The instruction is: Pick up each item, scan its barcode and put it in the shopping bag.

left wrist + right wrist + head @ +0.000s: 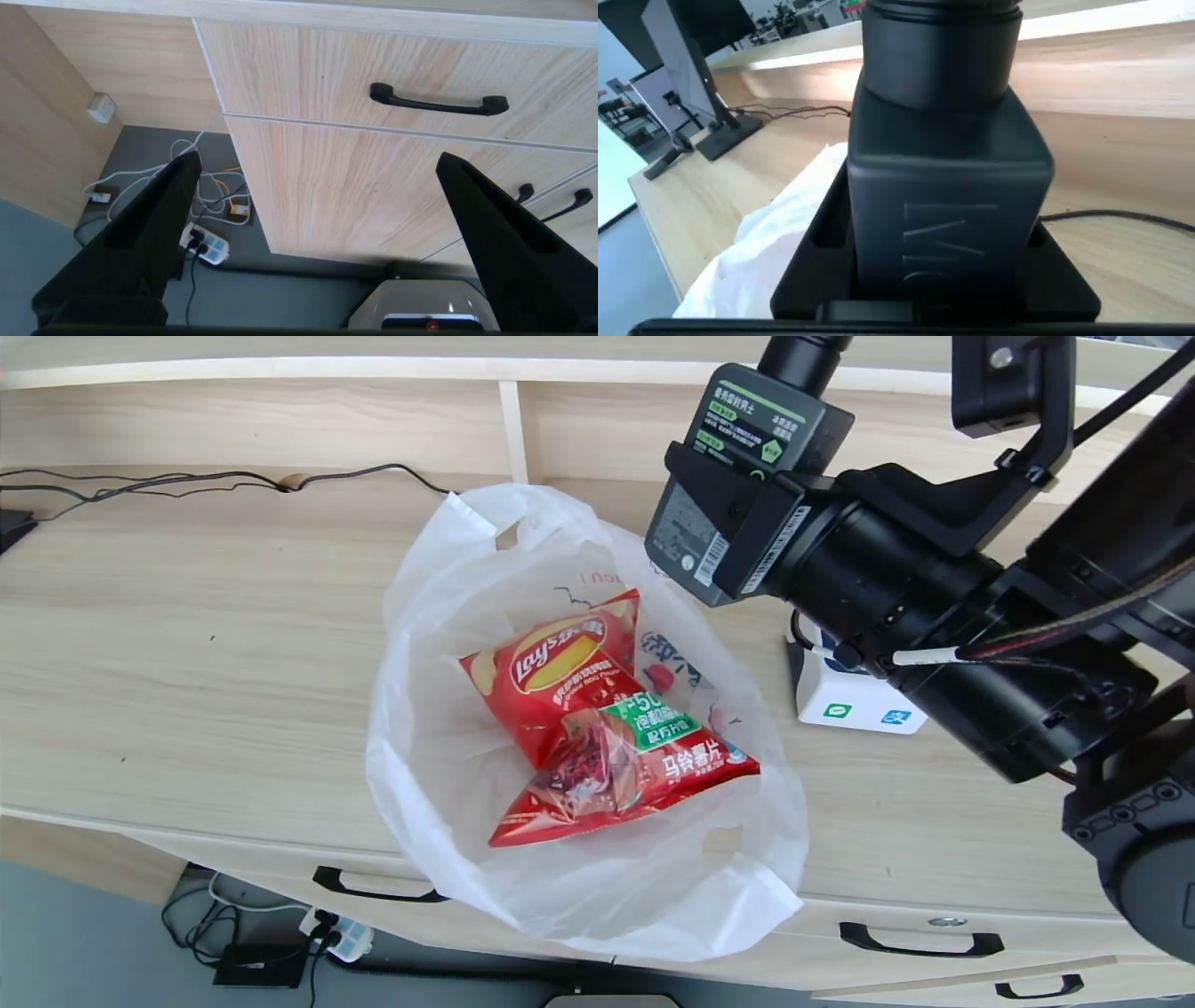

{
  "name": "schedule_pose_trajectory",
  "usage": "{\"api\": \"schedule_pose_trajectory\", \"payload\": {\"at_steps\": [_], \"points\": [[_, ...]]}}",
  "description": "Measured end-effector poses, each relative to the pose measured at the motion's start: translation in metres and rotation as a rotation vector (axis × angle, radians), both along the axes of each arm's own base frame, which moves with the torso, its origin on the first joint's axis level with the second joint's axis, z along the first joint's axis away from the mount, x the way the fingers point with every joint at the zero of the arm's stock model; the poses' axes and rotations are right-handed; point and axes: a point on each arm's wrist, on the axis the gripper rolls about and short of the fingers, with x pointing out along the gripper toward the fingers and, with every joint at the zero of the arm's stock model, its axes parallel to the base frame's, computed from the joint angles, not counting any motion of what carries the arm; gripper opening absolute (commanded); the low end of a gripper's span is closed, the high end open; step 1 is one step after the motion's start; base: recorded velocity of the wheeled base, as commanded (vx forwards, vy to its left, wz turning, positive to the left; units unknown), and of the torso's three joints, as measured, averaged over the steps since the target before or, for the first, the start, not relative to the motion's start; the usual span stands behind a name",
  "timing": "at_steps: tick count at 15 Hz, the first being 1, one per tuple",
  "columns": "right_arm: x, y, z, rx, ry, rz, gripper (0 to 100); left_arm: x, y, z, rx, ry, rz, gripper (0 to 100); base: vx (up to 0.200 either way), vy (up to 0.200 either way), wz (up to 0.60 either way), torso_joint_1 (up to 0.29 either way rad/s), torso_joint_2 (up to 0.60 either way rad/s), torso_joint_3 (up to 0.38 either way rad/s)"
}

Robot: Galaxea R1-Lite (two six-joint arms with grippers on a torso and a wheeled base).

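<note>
A white plastic shopping bag (439, 728) lies open on the wooden counter. Inside it rests a red chips packet (551, 677). My right gripper (733, 546) is shut on a dark bottle (752, 448) with a green label, held in the air over the bag's far right rim. The right wrist view shows the same dark bottle (943, 196) clamped between the fingers (817, 257). My left gripper (318, 243) hangs open and empty below counter height, in front of the drawers (374, 159).
A small white scanner box (854, 705) stands on the counter right of the bag, under my right arm. Black cables (187, 481) run along the back left. Drawer handles (373, 887) line the counter front. A power strip (206, 247) lies on the floor.
</note>
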Motion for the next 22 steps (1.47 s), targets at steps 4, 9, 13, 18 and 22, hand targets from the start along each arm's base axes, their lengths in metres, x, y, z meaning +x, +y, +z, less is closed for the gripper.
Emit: {"api": "schedule_pose_trajectory", "payload": {"at_steps": [4,9,13,18,22], "points": [[-0.005,0.035,-0.014,-0.046,0.013,0.07,0,0.0,0.0,0.0,0.002,-0.001,0.0,100,0.0,0.0,0.0,0.0,0.0,0.0],[-0.03,0.061,-0.03,-0.098,0.049,0.044,0,0.0,0.0,0.0,-0.007,-0.001,0.001,100,0.0,0.0,0.0,0.0,0.0,0.0],[-0.038,0.072,-0.042,-0.143,0.077,0.066,0,0.0,0.0,0.0,-0.02,0.0,0.001,100,0.0,0.0,0.0,0.0,0.0,0.0],[-0.033,0.073,-0.056,-0.086,0.183,0.018,0,0.0,0.0,0.0,-0.024,0.0,0.0,100,0.0,0.0,0.0,0.0,0.0,0.0],[-0.024,0.072,-0.062,-0.067,0.22,0.0,0,0.0,0.0,0.0,-0.024,0.0,0.0,100,0.0,0.0,0.0,0.0,0.0,0.0]]}}
